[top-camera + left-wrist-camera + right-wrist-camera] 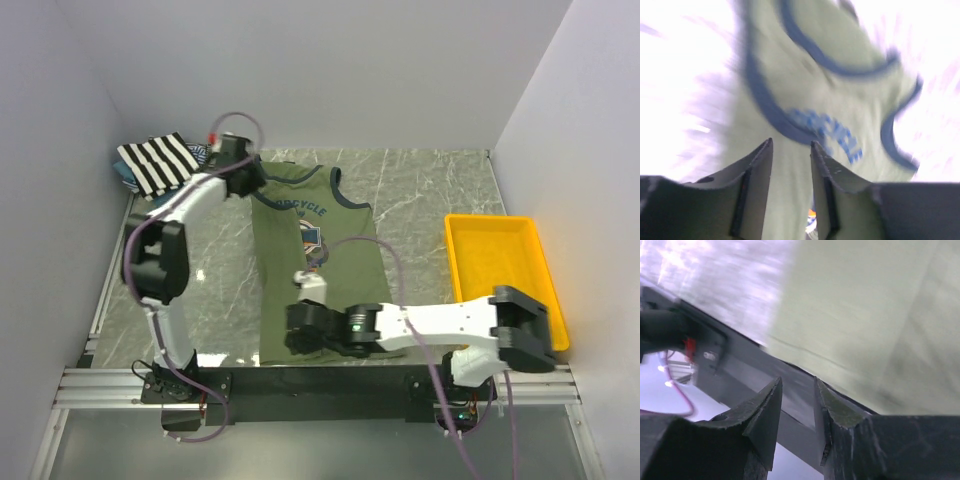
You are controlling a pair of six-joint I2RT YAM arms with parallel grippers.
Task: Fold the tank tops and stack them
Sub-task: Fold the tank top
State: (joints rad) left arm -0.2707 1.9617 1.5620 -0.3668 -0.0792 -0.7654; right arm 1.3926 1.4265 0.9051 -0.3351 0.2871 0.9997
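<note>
Top view: olive tank top (280, 290) lies flat mid-desk, neck to the far side, hem at the near edge. Its left side looks turned in over the chest print (312, 236), part of the lettering covered, so I read this as a lengthwise fold laid down, cross-folds not yet done. Left arm (155, 260) reaches to the far-left shoulder strap and right arm (450, 322) to the near-left hem. That's one arm per end of the same long edge, which is how you'd keep that edge straight. Striped tank top (158, 160) sits folded in the far-left corner of the desk (430, 190), well apart, with a bit of blue cloth under it. Yellow tray (500, 220) is on the right, not involved. Left wrist view (blurred): jaws apart, nothing between them. The olive cloth (840, 85) is below and ahead, and the navy armhole trim (765, 107) runs just off the tips. I can't tell whether the tips touch the fabric. Right wrist view (also blurred): jaws apart, nothing between them. The olive cloth (880, 330) fills the upper right, its left edge and hem corner lie ahead of the tips, and bare desk (715, 285) is to the left. The tips sit over the dark front rail (765, 370), beside the hem, not on it. Judgement: neither arm holds the shirt, so any next fold needs a fresh pinch.
</note>
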